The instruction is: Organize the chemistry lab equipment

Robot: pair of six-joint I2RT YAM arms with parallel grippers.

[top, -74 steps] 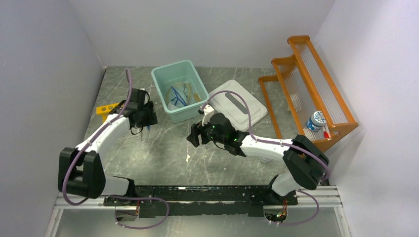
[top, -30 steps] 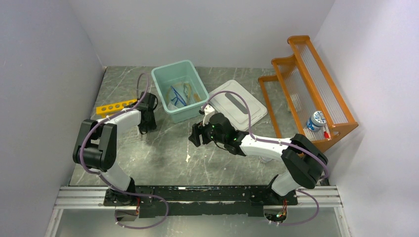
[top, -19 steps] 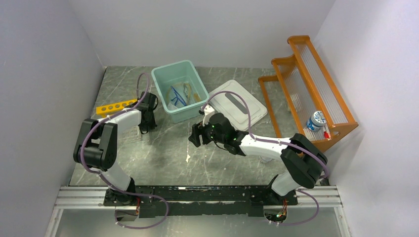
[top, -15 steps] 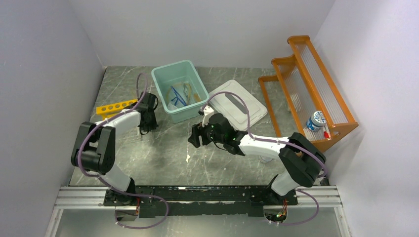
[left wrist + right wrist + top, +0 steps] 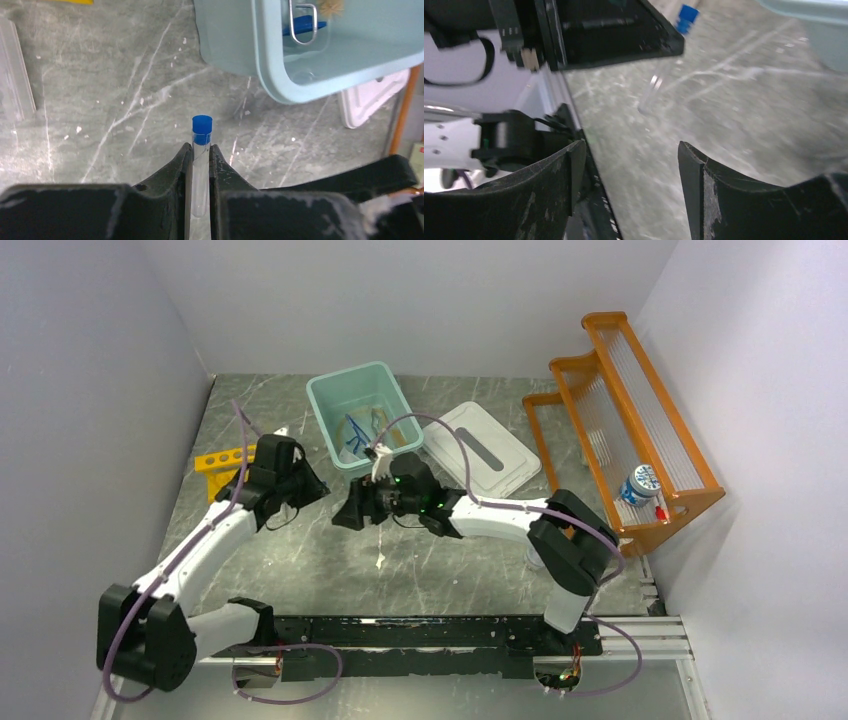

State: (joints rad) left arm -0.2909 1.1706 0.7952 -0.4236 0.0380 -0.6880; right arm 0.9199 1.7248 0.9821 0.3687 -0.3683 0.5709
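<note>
A clear test tube (image 5: 201,170) with a blue cap (image 5: 202,128) is pinched between the fingers of my left gripper (image 5: 201,150), cap end sticking out past the tips, above the grey table. In the top view the left gripper (image 5: 300,485) hangs just left of the teal bin (image 5: 340,400). My right gripper (image 5: 348,513) is close to its right, open and empty. The right wrist view shows its open jaws (image 5: 631,150) facing the tube (image 5: 658,82). The bin holds blue tubing (image 5: 355,432), silver forceps (image 5: 302,22) and a brush (image 5: 330,6). The yellow tube rack (image 5: 222,458) lies at the left.
A white lid (image 5: 480,445) lies right of the bin. The orange wooden shelf (image 5: 620,420) stands along the right wall with a small bottle (image 5: 638,485) on its lower step. A small white scrap (image 5: 380,560) lies on the table in front of the grippers.
My left gripper has shut on the test tube and lifted it off the table, the arm now stretched out. The right gripper has moved left, close to the left one.
</note>
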